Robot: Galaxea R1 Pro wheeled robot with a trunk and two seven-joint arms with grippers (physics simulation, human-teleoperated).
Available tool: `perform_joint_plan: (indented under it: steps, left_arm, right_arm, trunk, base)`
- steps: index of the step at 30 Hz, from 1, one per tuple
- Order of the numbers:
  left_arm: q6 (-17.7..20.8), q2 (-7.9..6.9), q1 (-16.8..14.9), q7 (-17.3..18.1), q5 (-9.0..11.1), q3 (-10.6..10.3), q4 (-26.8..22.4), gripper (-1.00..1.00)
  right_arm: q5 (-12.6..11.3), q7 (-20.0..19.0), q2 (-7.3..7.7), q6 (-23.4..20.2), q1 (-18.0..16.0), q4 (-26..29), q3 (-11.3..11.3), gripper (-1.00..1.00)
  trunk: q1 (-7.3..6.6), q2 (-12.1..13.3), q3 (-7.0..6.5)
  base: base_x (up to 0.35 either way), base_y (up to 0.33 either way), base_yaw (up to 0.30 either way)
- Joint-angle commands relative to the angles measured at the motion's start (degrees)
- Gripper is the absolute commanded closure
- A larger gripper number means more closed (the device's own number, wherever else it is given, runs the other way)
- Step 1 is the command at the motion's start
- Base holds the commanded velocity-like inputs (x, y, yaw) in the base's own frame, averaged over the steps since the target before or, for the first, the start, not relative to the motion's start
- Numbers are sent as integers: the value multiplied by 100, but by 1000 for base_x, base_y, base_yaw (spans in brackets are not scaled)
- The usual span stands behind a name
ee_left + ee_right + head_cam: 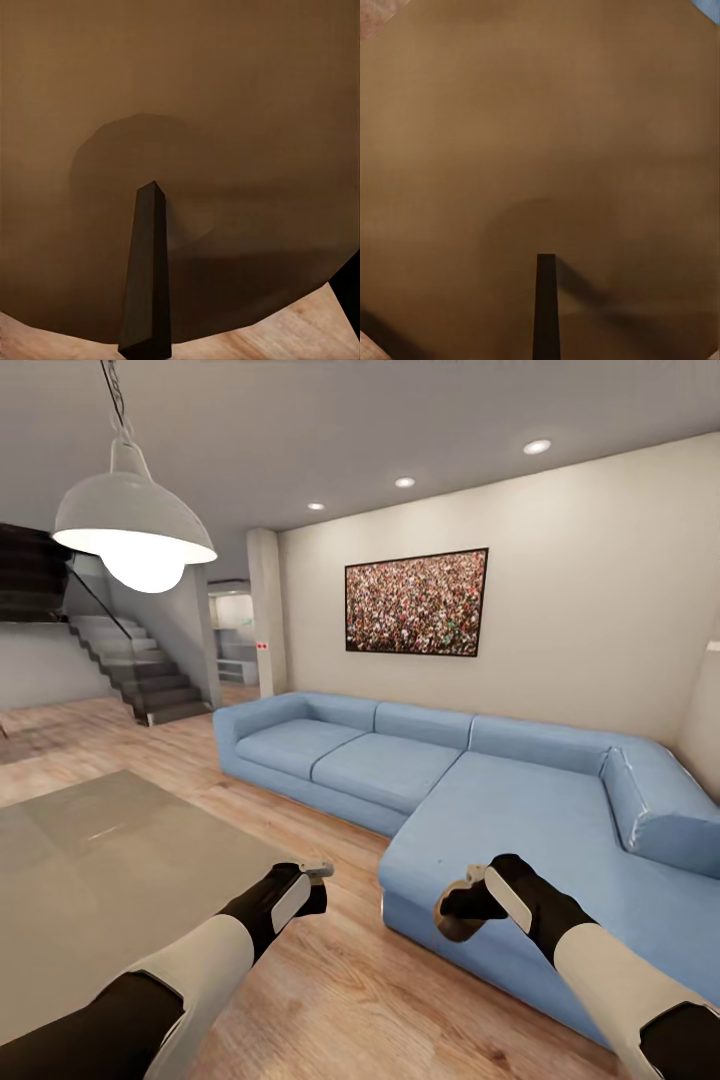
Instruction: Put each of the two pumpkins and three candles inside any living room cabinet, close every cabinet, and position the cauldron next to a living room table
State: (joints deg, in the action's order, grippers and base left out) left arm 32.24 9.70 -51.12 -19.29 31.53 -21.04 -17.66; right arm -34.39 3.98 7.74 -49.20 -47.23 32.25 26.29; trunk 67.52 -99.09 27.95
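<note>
The head view looks across a living room: a long blue sectional sofa (470,780) runs along the beige wall under a framed picture (417,602), a white pendant lamp (132,525) hangs at upper left, and a staircase (135,670) rises in the far left corner. The grey-beige table (110,870) lies at lower left on the wooden floor (340,980), just beside the left arm. The left gripper (318,870) and the right gripper (468,888) are both raised in front of the robot, the right one before the sofa's near corner. The left wrist view gives a brown blurred surface with one dark finger (146,277); the right wrist view gives the same brown haze and one finger (545,307). Neither view settles whether the fingers are parted or closed.
</note>
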Motion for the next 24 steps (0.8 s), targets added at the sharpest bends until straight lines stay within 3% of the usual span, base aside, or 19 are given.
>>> perform_joint_plan:
  steps: [1,6,16,24]
  left_arm:
    - [19,-3,-3,-46,64,-40,-9,100]
    - [16,-3,-3,-42,64,-40,-9,100]
    - [15,5,-3,-40,73,-40,-18,100]
    - [19,6,-3,-10,69,-40,-11,100]
  right_arm:
    - [-59,42,8,-11,-5,9,43,100]
    - [-59,42,8,-11,-5,9,43,100]
    - [-57,42,11,-12,-5,9,43,100]
    - [-59,42,14,-11,-5,9,43,100]
  trunk:
    - [-23,38,-11]
    - [-133,239,-101]
    - [-133,239,-74]
    - [-133,239,-70]
  base:
    - [0,0,0]
    - [0,0,0]
    - [59,-1,205]
    - [-213,-98,34]
